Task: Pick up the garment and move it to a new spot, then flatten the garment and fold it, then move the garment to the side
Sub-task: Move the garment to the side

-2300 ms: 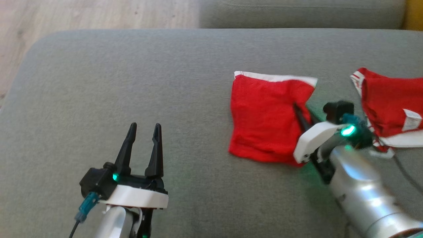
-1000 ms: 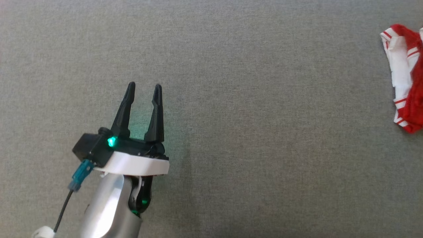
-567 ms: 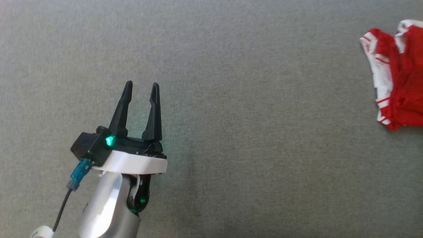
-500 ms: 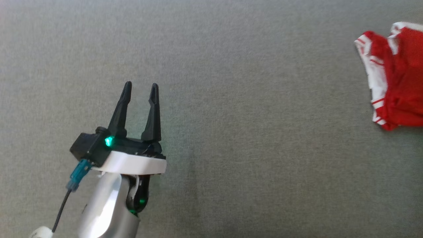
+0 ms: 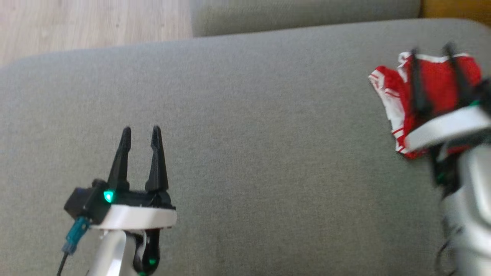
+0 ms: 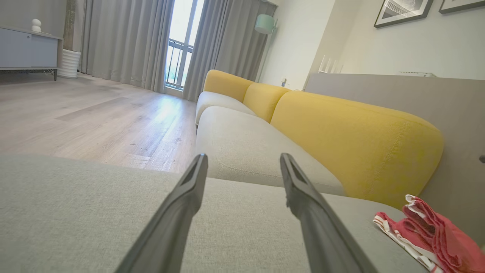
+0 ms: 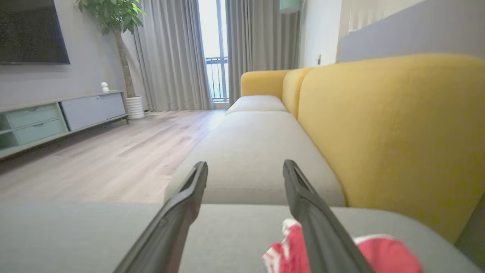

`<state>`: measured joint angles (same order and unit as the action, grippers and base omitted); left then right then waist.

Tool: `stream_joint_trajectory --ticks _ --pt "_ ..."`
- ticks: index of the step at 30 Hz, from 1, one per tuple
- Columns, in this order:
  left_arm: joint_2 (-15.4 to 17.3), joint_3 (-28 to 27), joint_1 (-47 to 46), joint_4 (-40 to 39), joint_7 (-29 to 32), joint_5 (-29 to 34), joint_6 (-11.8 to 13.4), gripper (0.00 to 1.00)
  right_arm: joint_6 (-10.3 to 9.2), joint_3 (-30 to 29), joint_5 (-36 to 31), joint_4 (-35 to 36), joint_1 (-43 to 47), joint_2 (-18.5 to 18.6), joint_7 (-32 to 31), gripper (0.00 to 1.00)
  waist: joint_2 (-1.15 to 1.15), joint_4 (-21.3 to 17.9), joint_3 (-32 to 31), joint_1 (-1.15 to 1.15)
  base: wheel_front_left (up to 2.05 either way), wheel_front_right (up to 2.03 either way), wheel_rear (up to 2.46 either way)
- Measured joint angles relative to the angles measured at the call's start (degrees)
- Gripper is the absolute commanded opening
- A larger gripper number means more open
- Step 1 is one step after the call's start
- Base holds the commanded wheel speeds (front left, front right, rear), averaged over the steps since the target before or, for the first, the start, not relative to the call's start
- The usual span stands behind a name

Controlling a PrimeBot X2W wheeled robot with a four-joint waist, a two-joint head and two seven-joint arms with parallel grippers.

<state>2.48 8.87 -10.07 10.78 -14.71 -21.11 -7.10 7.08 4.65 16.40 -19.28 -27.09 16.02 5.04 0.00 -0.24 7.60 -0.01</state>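
A red garment with white trim lies folded on the far right part of a grey sofa cushion, near the yellow backrest. It is blurred in the head view, and the right end effector above it hides part of it. Whether the fingers touch the cloth cannot be told. That end effector is released, fingers spread. Both wrist views crop the garment at their lower edges. Well apart to the left, the left end effector is also spread wide and empty above the cushion.
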Motion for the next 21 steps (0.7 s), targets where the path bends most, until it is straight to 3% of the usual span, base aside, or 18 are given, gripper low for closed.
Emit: stream_joint_trajectory --ticks 4,7,14,21 --pt "0.0 -0.18 3.11 -0.05 0.0 -0.12 0.04 1.0 0.0 0.08 -1.07 2.97 9.29 -7.71 0.87 1.0 0.0 -0.98 -3.46 0.0 0.0 0.0 0.0" --pt "0.0 -0.21 4.44 -0.23 0.0 0.25 0.07 1.0 0.0 -1.35 -1.56 4.28 13.73 -10.83 2.58 1.0 0.0 -1.24 -4.95 0.0 0.0 0.0 0.0" --pt "0.02 -0.9 7.66 -0.75 0.0 -0.16 0.74 1.0 0.0 -1.55 -2.86 5.24 21.85 -12.87 6.39 1.0 0.0 -1.12 -6.65 0.01 0.0 0.0 0.0" --pt "0.05 -1.55 8.32 -0.7 0.0 -0.78 1.9 1.0 0.0 -1.51 -1.69 5.14 23.09 -13.05 7.6 1.0 0.0 -0.92 -7.02 0.01 0.0 0.0 0.0"
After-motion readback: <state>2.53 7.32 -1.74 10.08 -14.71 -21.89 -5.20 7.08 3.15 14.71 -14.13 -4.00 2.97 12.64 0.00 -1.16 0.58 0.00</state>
